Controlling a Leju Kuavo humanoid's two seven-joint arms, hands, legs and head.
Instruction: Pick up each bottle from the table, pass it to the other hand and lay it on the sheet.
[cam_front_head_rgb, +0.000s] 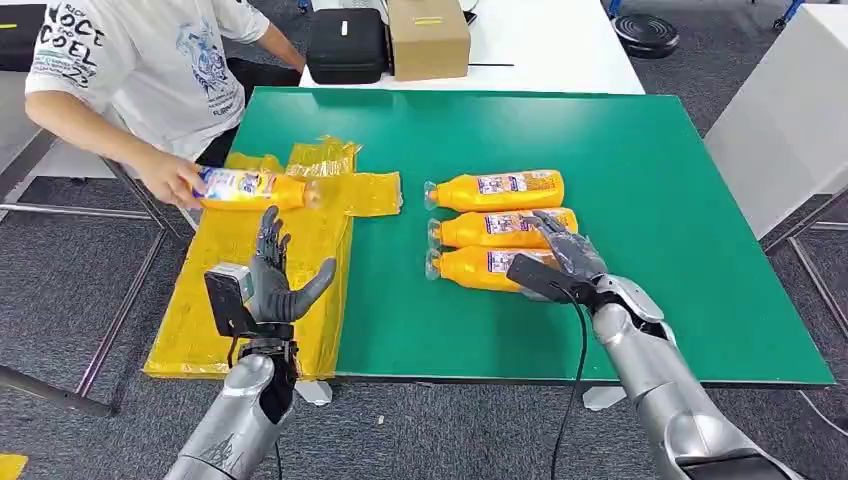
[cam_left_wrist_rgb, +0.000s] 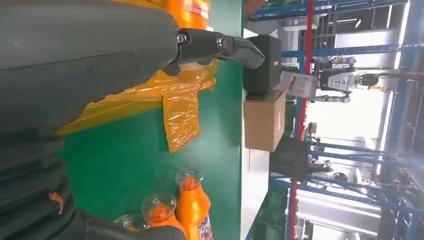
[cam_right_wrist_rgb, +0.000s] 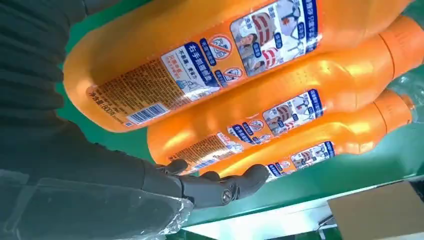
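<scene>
- So, three orange bottles lie side by side on the green table (cam_front_head_rgb: 650, 200), caps toward the yellow sheet (cam_front_head_rgb: 250, 290): the far bottle (cam_front_head_rgb: 497, 190), the middle bottle (cam_front_head_rgb: 495, 229) and the near bottle (cam_front_head_rgb: 480, 268).
- Right hand (cam_front_head_rgb: 562, 262) sits over the bottom ends of the middle and near bottles, fingers spread across them. In the right wrist view the dark fingers (cam_right_wrist_rgb: 225, 186) lie right by the bottles, but I can't tell if they actually grip one or only rest there.
- Left hand (cam_front_head_rgb: 272, 285) hovers over the near part of the yellow sheet, palm up-ish, fingers apart, holding nothing.
- A fourth bottle (cam_front_head_rgb: 250, 187) lies at the far end of the sheet, and a person's hand (cam_front_head_rgb: 172, 180) is on it. That person wears a white printed T-shirt and is at the table's far left corner.
- The sheet is crinkly plastic and hangs over the table's left edge.
- Behind the green table there's a white table with a cardboard box (cam_front_head_rgb: 428, 38) and a black case (cam_front_head_rgb: 346, 45) just beside it.
</scene>
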